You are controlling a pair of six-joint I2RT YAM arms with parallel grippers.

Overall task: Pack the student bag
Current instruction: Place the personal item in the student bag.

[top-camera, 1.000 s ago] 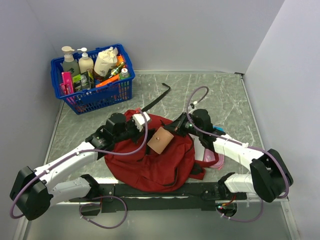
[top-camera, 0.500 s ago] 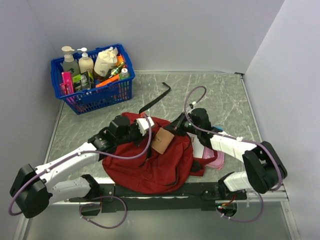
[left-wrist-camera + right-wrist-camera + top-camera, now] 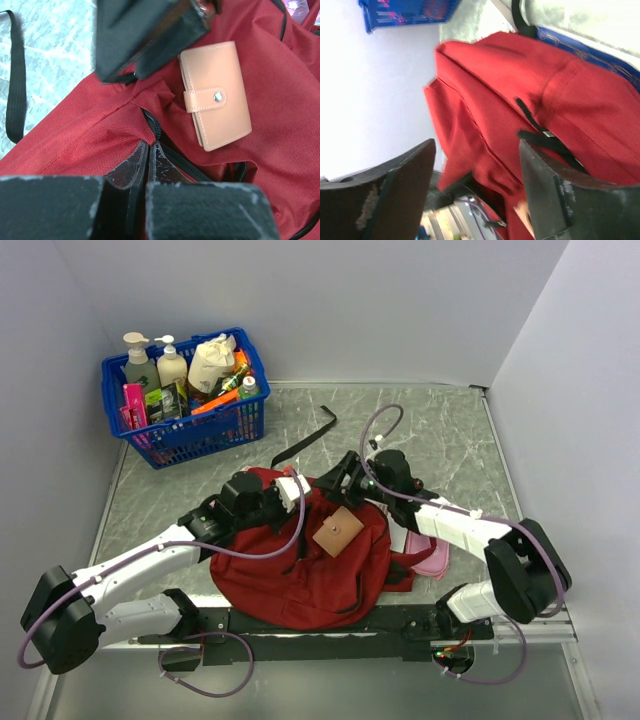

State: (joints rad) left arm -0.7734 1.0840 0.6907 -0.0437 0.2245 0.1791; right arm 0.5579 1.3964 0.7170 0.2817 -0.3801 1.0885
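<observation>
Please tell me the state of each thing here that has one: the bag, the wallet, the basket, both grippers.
student bag: slumped on the table, edge by its zipper pinched.
wallet: snapped shut, lying on top of the bag, not inside.
left gripper: shut on the bag's fabric.
right gripper: open, holding nothing, above the bag.
blue basket: upright, full of bottles.

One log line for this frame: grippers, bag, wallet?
left gripper: jaws shut on student bag zipper edge | right gripper: jaws open, empty | wallet: on top of bag, not packed
</observation>
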